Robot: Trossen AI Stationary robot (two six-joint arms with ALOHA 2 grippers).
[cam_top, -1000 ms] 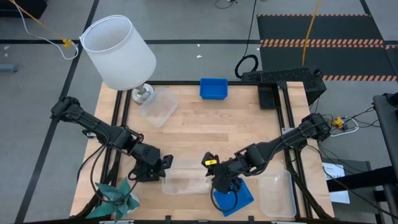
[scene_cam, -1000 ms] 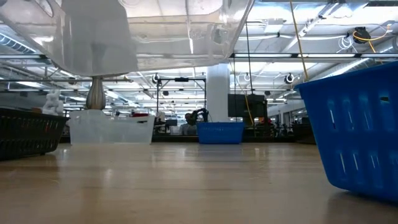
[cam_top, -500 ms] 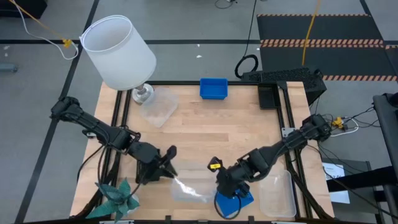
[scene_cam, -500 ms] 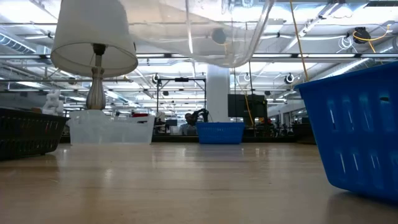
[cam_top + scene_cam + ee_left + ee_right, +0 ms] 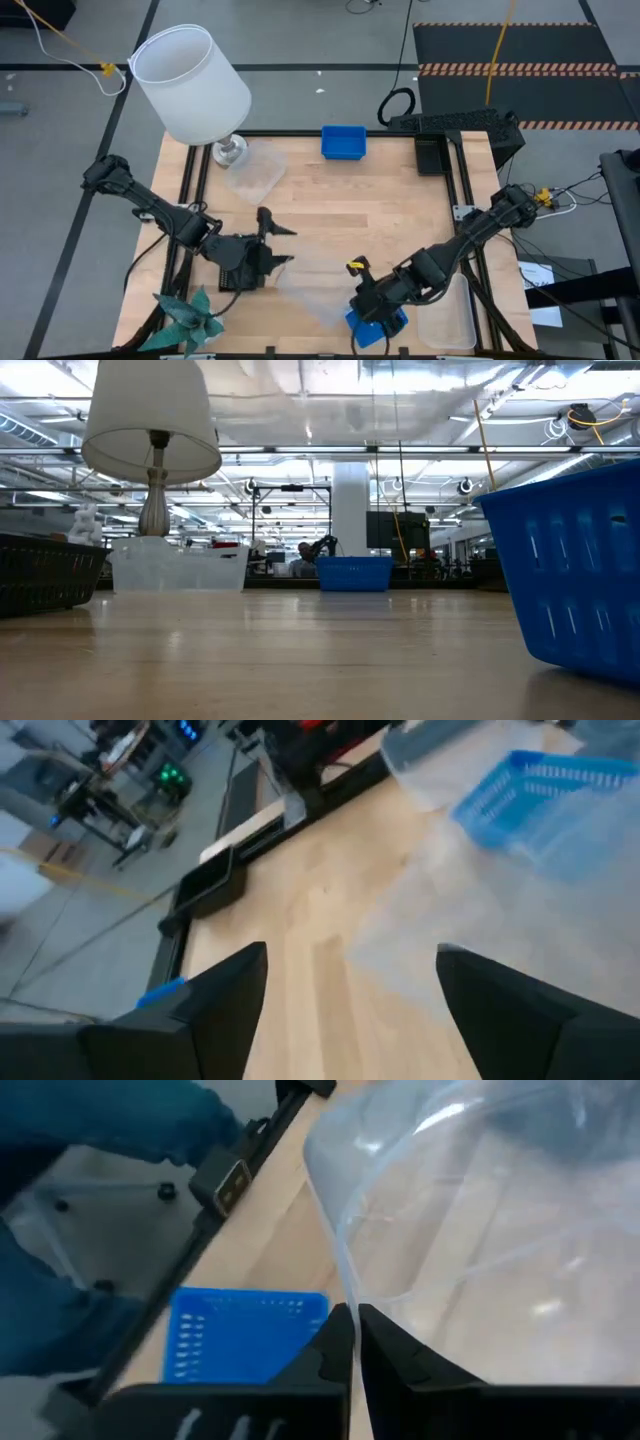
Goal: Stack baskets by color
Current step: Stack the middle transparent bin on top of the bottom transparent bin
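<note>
My right gripper point(image 5: 352, 298) is shut on a clear basket point(image 5: 312, 285), held above the table's near middle; the low view shows that clear basket point(image 5: 330, 405) high overhead. A blue basket point(image 5: 378, 325) sits on the table under my right wrist. My left gripper point(image 5: 277, 244) stands open just left of the held basket, touching nothing; in its wrist view the clear basket point(image 5: 480, 920) is beyond the open fingers. Another clear basket point(image 5: 446, 312) rests at the near right, and a third point(image 5: 255, 172) by the lamp. A blue basket point(image 5: 343, 142) and a black basket point(image 5: 430, 156) sit at the far edge. My right gripper pinches the clear basket's thin rim point(image 5: 343, 1295) between its two fingers, which lie across the edge. The fingers come slanting down from the table's right side. The basket is lifted clear of the table, tilted, and reaches out beyond the fingers toward the left.
A white lamp point(image 5: 190, 85) stands at the far left corner. A teal paper plant point(image 5: 186, 316) lies at the near left corner. Bare wood stretches across the table's middle point(image 5: 350, 205).
My left gripper has opened and let go of the clear basket, rolling its wrist and drawing back a little. My right gripper has shut on the basket's edge and moved toward the table's right near side. The basket has tipped from level.
</note>
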